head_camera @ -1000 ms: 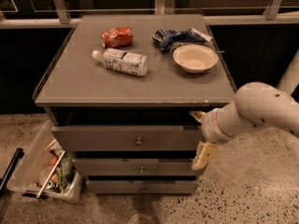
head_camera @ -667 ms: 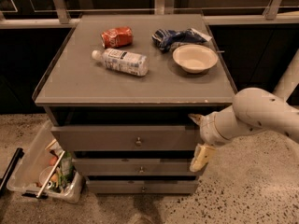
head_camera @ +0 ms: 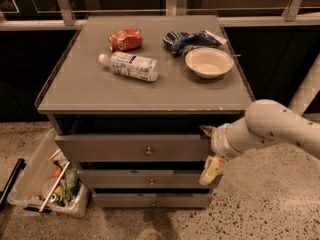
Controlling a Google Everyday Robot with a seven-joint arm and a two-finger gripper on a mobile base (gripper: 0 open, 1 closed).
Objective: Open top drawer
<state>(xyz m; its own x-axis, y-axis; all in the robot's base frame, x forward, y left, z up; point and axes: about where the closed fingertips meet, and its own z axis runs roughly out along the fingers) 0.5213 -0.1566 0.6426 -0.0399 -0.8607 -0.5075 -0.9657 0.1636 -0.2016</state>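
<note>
The top drawer (head_camera: 125,147) is the widest grey front of three, with a small round metal knob (head_camera: 148,151) at its centre. A dark gap shows above it under the cabinet top. My gripper (head_camera: 209,150) is at the drawer front's right end, on a white arm coming in from the right. It is open, with one finger (head_camera: 206,129) at the front's upper right corner and the other finger (head_camera: 212,169) below its lower right corner. The gripper holds nothing.
On the cabinet top (head_camera: 75,91) lie a plastic bottle (head_camera: 131,65), a red can (head_camera: 125,39), a blue bag (head_camera: 187,39) and a white bowl (head_camera: 208,62). A clear bin of clutter (head_camera: 47,181) stands on the floor at the left. Two narrower drawers (head_camera: 150,181) sit below.
My gripper has shifted slightly left and down, closer against the right end of the top drawer front. The drawer and the things on top have not moved.
</note>
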